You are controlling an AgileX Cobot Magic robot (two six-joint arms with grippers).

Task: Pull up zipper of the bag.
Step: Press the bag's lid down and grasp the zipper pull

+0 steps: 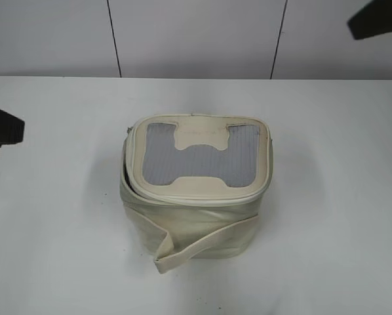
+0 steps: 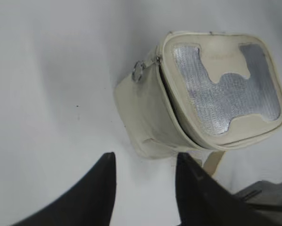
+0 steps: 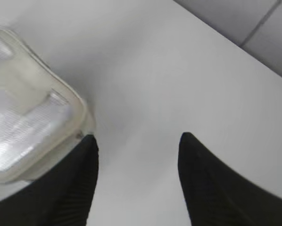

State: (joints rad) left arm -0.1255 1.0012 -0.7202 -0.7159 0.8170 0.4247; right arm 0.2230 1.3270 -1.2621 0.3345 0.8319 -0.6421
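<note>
Bag (image 1: 193, 210): small boxy cream item, upright at mid-table (image 1: 52, 197), well apart from both grippers. Lid (image 1: 199, 161) on top, cream with H-shaped grey mesh panel (image 1: 158, 161). Lid sits level but not sealed: a dark gap runs down the bag's left side in the exterior view, between lid rim and body, so the zipper is judged partly undone there. Contents: none visible; the gap is too narrow and dark to tell.

Zipper (image 2: 171, 106): thin track round the lid rim. One slider with silver ring pull (image 2: 138, 71) hangs at the corner of the open stretch, clear in the left wrist view. A second slider cannot be made out.

Strap (image 1: 202, 244): flat cream band across the body front, loose end folded on the table. Not part of the job.

Left gripper (image 2: 145, 181): fingers spread, nothing between them, hovering over bare table just short of the bag's open side. Placement judged as a line-up toward the ring pull, which faces this arm.

Right gripper (image 3: 137, 162): fingers spread, empty, above the table beside the lid's far corner. Likely stationed to steady the bag while the other arm pulls.

Task status: judged not yet begun; neither gripper touches the bag.
</note>
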